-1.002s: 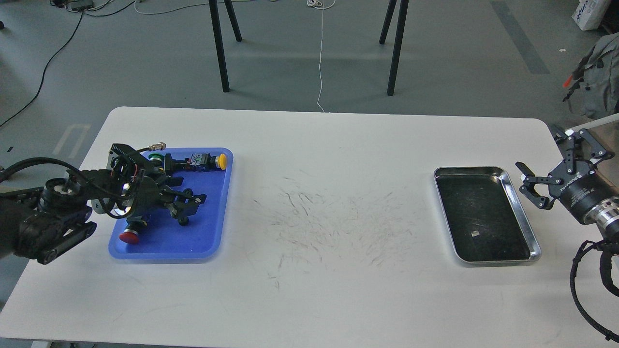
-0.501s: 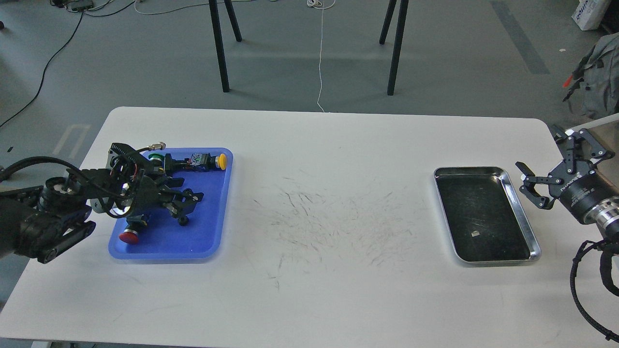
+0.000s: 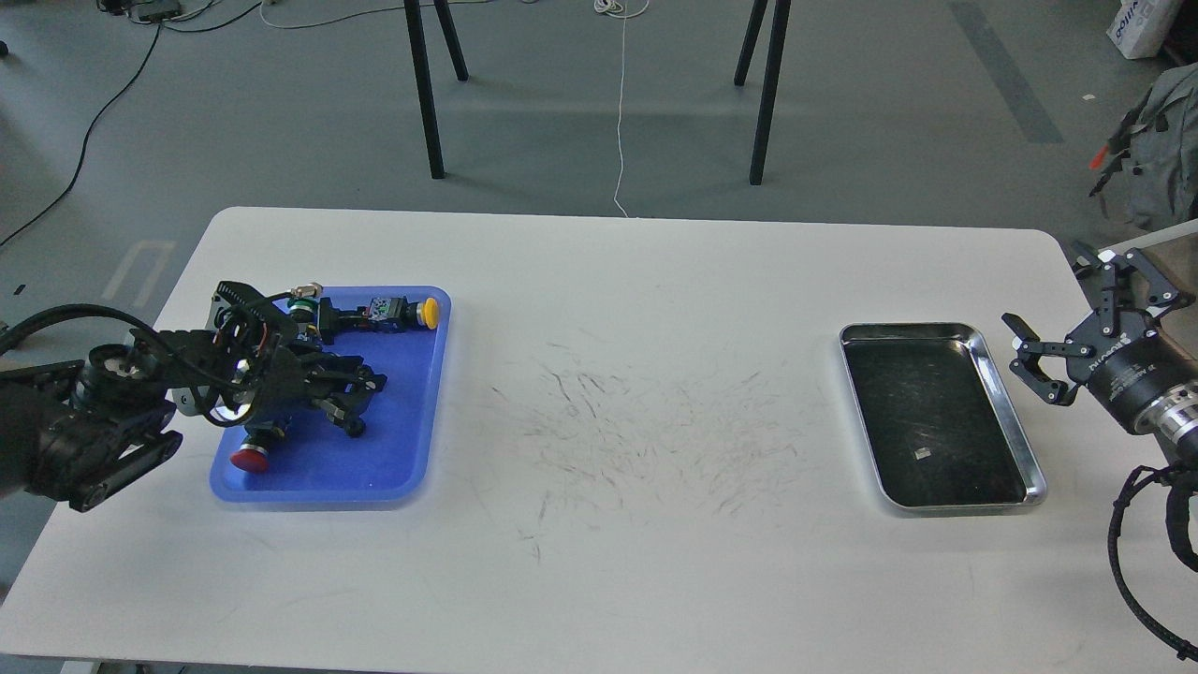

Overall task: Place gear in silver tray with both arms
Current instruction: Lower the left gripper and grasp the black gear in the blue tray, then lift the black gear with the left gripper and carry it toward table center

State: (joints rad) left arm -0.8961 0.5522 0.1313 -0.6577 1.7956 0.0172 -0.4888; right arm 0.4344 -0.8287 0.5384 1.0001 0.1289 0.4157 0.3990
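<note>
Rectangular blue plastic tray (image 3: 393, 468) is sitting at left on the white table (image 3: 618, 562); rectangular shiny metal tray (image 3: 1025, 449) is lying well apart at right; yellow-capped push-button (image 3: 407, 312) is lying in blue tray's far end.

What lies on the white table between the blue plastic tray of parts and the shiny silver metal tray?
Nothing visible: the white table between the blue plastic tray and the silver tray shows only scuff marks.
</note>
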